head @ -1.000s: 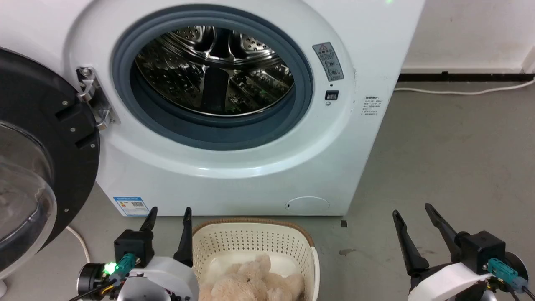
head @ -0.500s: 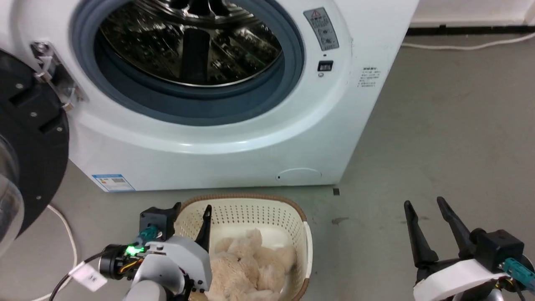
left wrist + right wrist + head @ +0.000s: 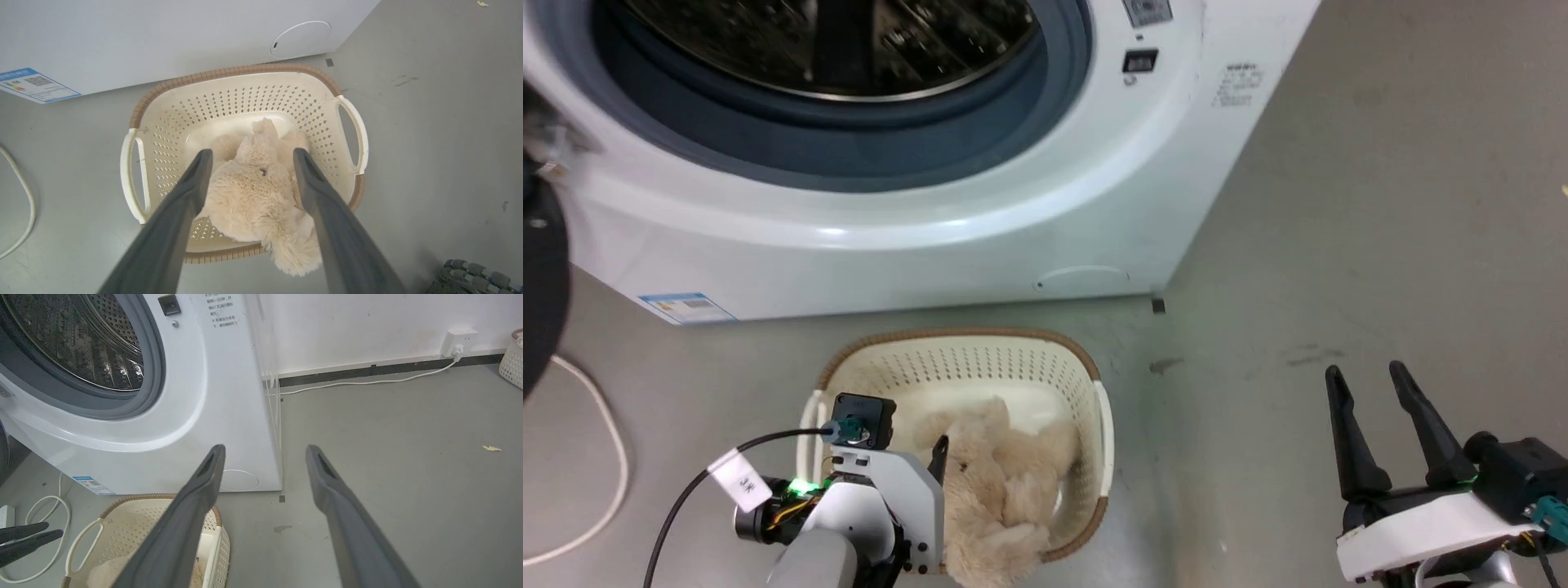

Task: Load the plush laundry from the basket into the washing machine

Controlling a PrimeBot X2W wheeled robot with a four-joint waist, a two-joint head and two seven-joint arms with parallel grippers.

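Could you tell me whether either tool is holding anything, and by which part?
Nothing is held. The left tool is open, straddling the plush laundry in the basket; the right tool is open and empty.

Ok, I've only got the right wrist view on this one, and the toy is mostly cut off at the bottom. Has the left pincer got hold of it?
Observer: No. The left pincer is open and straddles the toy, not closed on it.
Operator: Is it fully inside?
Observer: Not quite. One fluffy limb hangs out over the near rim of the basket.
Operator: Which way up is it lying?
Observer: Its small dark eye faces up, in the gap of the open pincer.
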